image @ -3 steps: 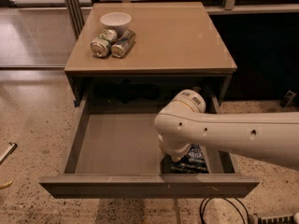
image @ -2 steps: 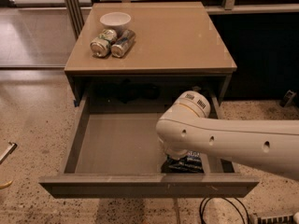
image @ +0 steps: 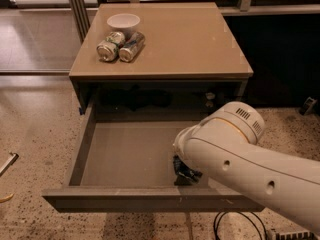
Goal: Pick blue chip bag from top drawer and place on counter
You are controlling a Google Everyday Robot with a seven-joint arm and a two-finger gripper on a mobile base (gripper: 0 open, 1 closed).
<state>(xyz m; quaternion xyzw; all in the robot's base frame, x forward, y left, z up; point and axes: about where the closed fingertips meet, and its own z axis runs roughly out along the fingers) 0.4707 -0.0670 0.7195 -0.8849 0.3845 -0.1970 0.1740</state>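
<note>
The top drawer [image: 130, 154] is pulled out wide under the counter [image: 185, 39]. The blue chip bag [image: 186, 173] hangs crumpled from my gripper just above the drawer floor at the front right, and only a small dark blue part shows. My white arm [image: 225, 149] reaches down over it from the right. My gripper is at the arm's end, down in the drawer right at the bag, hidden under the arm. It holds the bag.
Two silver-green cans [image: 120, 46] lie on the counter's back left next to a white bowl [image: 123, 21]. Speckled floor surrounds the cabinet. A black cable [image: 235, 224] lies on the floor below the drawer front.
The arm has shifted and risen with the bag. Less of the bag shows now, and its visible part sits further left.
</note>
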